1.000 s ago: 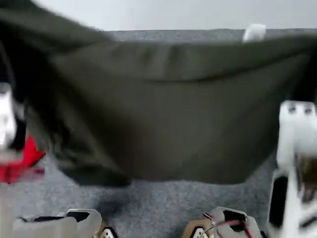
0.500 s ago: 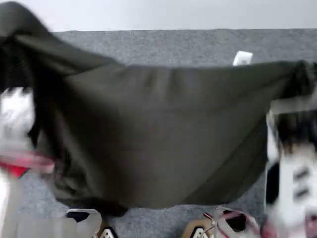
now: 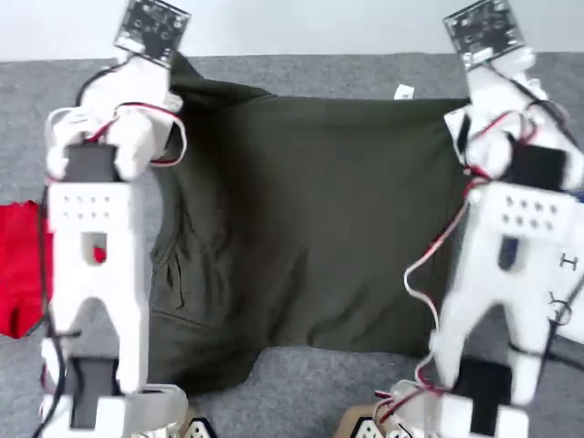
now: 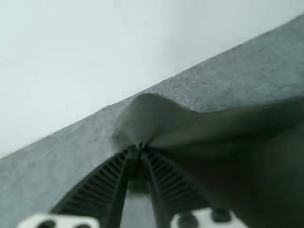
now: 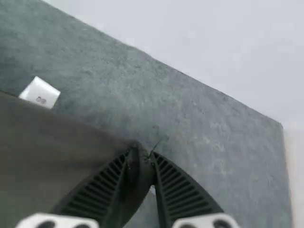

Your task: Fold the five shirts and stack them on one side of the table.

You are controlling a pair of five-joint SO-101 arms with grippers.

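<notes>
A dark olive shirt (image 3: 319,219) hangs spread out over the middle of the grey table, its white label (image 3: 402,91) at the far edge. My left gripper (image 4: 141,156) is shut on the shirt's far left corner (image 4: 147,118), which bunches up between the fingers near the table's back edge. My right gripper (image 5: 141,159) is shut on the far right corner of the shirt (image 5: 57,156); the white label (image 5: 40,94) lies just beside it. In the high view both arms stretch along the shirt's two sides toward the back.
A red garment (image 3: 20,265) lies at the left edge of the grey felt table (image 3: 319,383). A pale wall runs behind the table's far edge. The arm bases (image 3: 155,411) stand at the near edge.
The shirt, held up and stretched in the air before, has been lowered partway, its far corners still held above the table. Both arms moved down and toward the back with it.
</notes>
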